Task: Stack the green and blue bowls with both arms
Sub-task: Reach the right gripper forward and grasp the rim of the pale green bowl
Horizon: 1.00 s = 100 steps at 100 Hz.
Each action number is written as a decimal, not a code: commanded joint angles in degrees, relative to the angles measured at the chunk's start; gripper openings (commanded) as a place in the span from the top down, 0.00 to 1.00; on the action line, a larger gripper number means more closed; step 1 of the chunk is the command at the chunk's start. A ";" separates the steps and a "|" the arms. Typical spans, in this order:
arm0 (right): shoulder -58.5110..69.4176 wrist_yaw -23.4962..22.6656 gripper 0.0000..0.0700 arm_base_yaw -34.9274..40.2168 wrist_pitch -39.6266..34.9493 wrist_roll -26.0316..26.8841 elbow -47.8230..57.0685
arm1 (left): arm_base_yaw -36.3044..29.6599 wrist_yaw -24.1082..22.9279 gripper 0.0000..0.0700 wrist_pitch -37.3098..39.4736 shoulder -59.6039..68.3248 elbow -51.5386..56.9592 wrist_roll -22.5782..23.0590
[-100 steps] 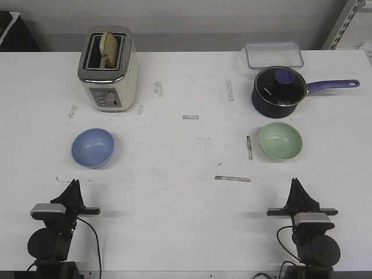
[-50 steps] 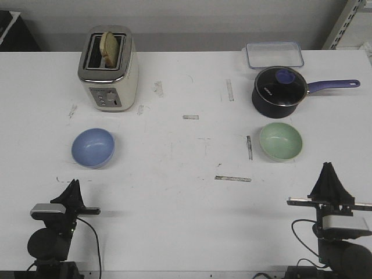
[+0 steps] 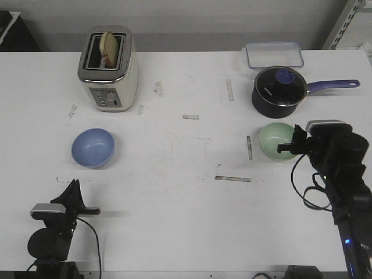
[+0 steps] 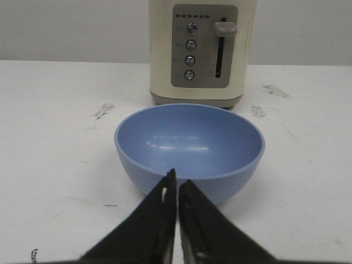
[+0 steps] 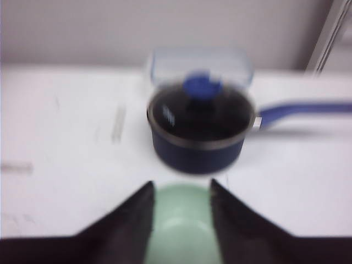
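The blue bowl [image 3: 93, 147] sits upright on the table's left side, in front of the toaster. My left gripper [image 3: 72, 190] rests near the front edge, shut and empty; in the left wrist view its tips [image 4: 177, 179] point at the blue bowl [image 4: 190, 146] just ahead. The green bowl [image 3: 278, 141] sits at the right, in front of the saucepan. My right gripper [image 3: 295, 144] hangs over the bowl's right rim. In the blurred right wrist view it [image 5: 181, 187] is open, with the green bowl [image 5: 181, 225] showing between the fingers.
A cream toaster [image 3: 108, 68] holding a slice of bread stands at the back left. A dark saucepan [image 3: 280, 88] with a purple handle stands just behind the green bowl, and a clear container [image 3: 274, 55] behind that. Tape marks dot the white table [image 3: 186, 168].
My right arm has lifted from the front edge and swung forward over the green bowl, and its jaws now stand apart. The left arm and both bowls have not moved.
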 commanded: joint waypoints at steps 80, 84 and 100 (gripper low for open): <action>31.98 -6.34 0.57 -10.45 2.91 -5.79 1.46 | 0.04 0.07 1.00 0.90 -0.11 -1.20 -0.15; 32.35 -6.32 0.66 -10.45 3.34 -5.79 1.46 | 0.04 0.07 1.00 0.90 -0.11 -1.20 -0.15; 32.48 -5.75 1.00 -10.51 3.34 -6.91 1.46 | 0.04 0.07 1.00 0.87 -0.11 -1.20 -0.15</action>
